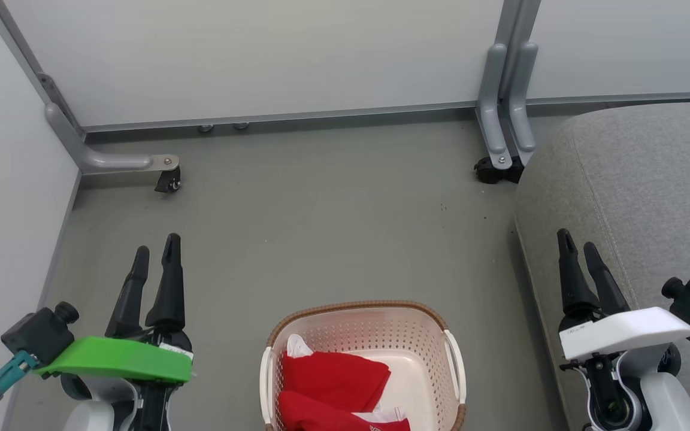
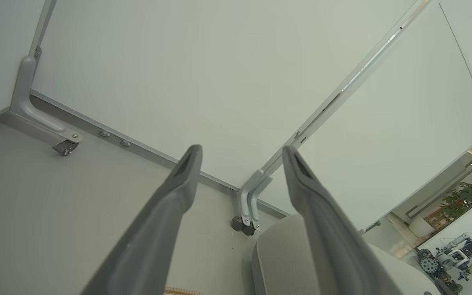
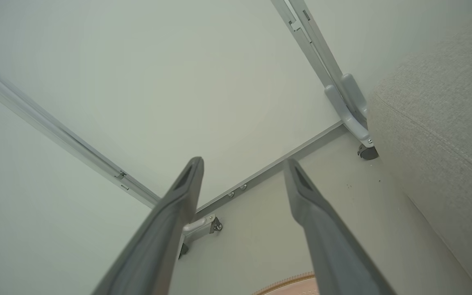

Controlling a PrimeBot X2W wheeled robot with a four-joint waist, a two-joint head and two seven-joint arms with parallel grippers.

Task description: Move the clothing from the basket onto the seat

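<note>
Left gripper (image 1: 156,245), right gripper (image 1: 577,240): fingers apart, nothing held. Clothing (image 1: 333,383) heaped in basket (image 1: 357,306), lower centre. Risk: basket dragged up if rim pinched with fabric.

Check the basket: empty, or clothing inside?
Not empty. Red clothing lies bunched inside the basket, against its left and near sides.
</note>
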